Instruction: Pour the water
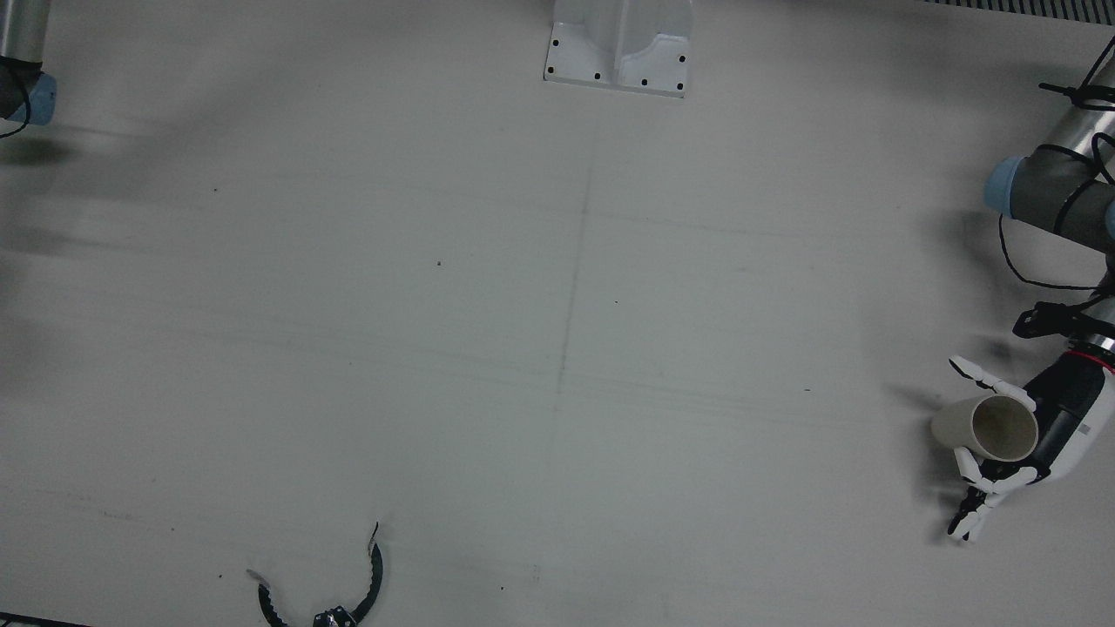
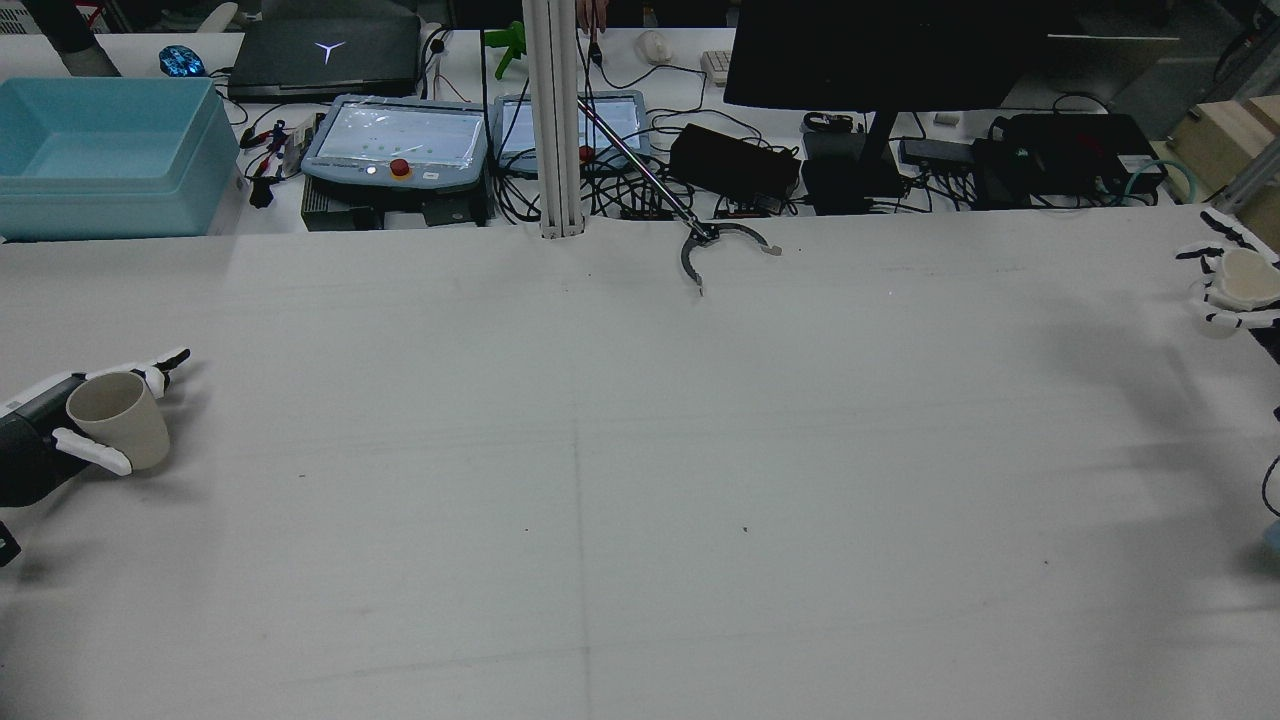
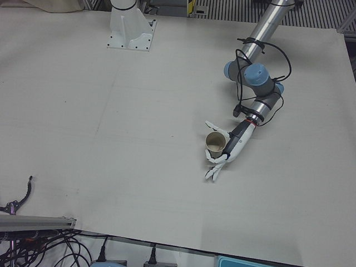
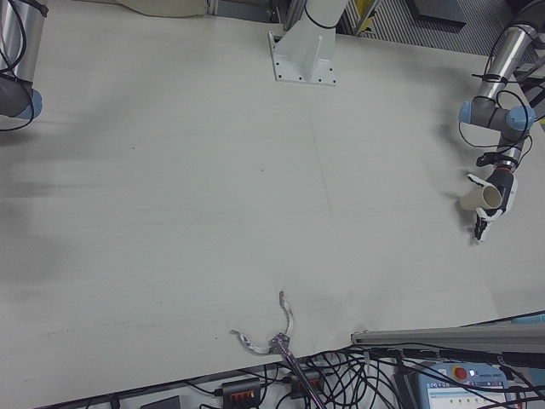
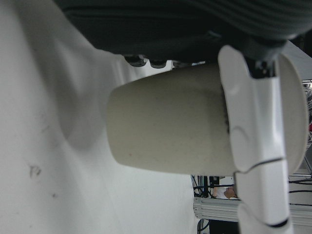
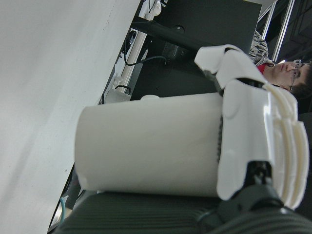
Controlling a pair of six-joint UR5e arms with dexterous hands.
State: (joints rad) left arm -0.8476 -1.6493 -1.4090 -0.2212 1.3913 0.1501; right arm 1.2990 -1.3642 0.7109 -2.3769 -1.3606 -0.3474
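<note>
My left hand point(image 2: 40, 440) is shut on a beige cup point(image 2: 120, 420), held upright low over the table at its left side. The hand point(image 1: 1058, 409) and the open-mouthed cup point(image 1: 989, 427) also show in the front view, the left-front view point(image 3: 216, 143) and the right-front view point(image 4: 481, 198). The left hand view shows fingers point(image 5: 253, 122) wrapped round the cup point(image 5: 170, 122). My right hand point(image 2: 1222, 295) is shut on a white cup point(image 2: 1245, 277) at the right edge of the rear view. The right hand view shows that cup point(image 6: 146, 146) upright in the fingers point(image 6: 243, 126). I cannot see whether either cup holds water.
A black grabber claw point(image 2: 715, 245) lies at the table's far edge, also seen in the front view point(image 1: 340, 601). A white pedestal point(image 1: 618, 52) stands at the robot's side. A blue bin point(image 2: 100, 150), pendants and cables sit beyond the table.
</note>
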